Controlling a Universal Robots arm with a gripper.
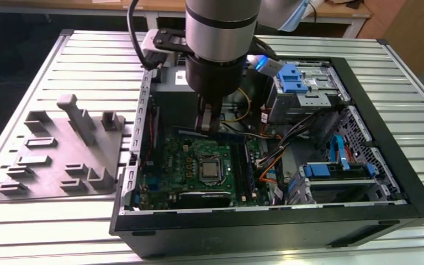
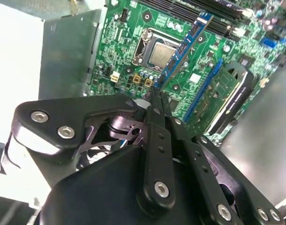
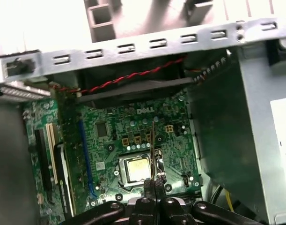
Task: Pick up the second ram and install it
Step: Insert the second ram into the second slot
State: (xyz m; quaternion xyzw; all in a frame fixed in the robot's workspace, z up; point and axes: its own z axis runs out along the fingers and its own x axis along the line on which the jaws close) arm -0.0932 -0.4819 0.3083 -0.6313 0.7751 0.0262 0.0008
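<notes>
My gripper [image 1: 209, 126] hangs inside the open computer case, over the green motherboard [image 1: 186, 160], and is shut on the second ram [image 1: 223, 134]. In the second wrist view the ram [image 2: 182, 49] is a slim blue-green stick reaching out from the gripper [image 2: 157, 97] above the board, past the silver processor [image 2: 159, 54]. It stands a little above the board and touches no slot. In the first wrist view the ram [image 3: 153, 145] shows edge-on as a thin line rising from the gripper [image 3: 152, 182] in front of the processor [image 3: 137, 168]. Long black memory slots [image 2: 213, 16] lie beyond the ram's far end.
The black case wall [image 1: 271, 215] rings the board. Blue drive brackets [image 1: 289, 77] and bundled cables [image 1: 271, 165] fill the exterior view's right side. A grey moulded fixture [image 1: 64, 149] lies on the slatted table [image 1: 35, 232] at the exterior view's left. A long card [image 2: 217, 101] stands beside the board.
</notes>
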